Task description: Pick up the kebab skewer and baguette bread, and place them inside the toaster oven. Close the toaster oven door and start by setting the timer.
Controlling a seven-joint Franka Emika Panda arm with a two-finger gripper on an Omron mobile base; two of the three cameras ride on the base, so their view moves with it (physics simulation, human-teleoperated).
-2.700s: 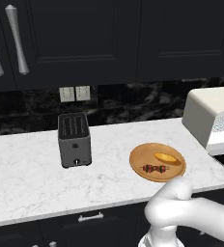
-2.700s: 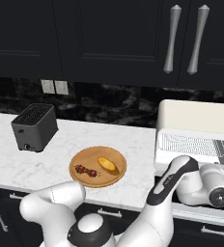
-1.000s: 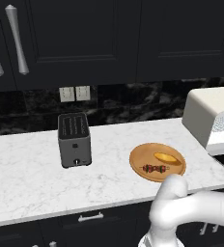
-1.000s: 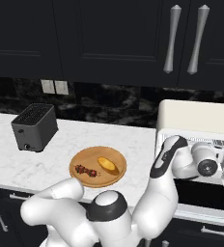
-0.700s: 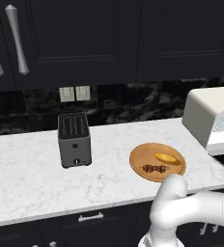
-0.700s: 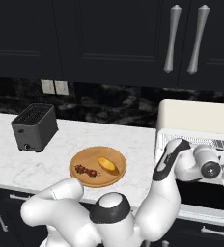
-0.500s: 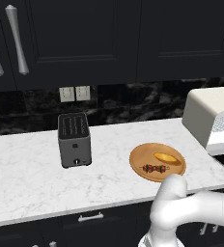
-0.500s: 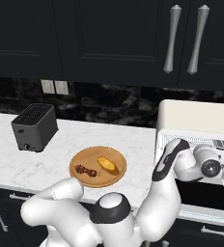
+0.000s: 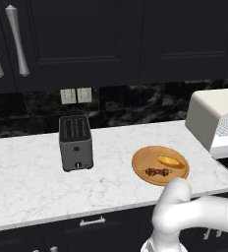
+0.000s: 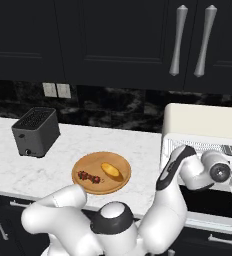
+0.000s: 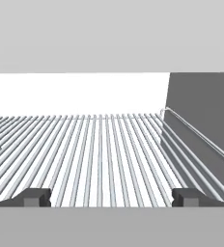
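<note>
Right, your gripper, jaws apart and empty, faces the toaster oven rack; kebab skewer lies well left, across the plate.

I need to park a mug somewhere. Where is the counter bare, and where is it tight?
Bare marble lies left of the slot toaster and between it and the wooden plate. It is tight at the right end: the plate holds the skewer and bread, close beside the toaster oven.
</note>
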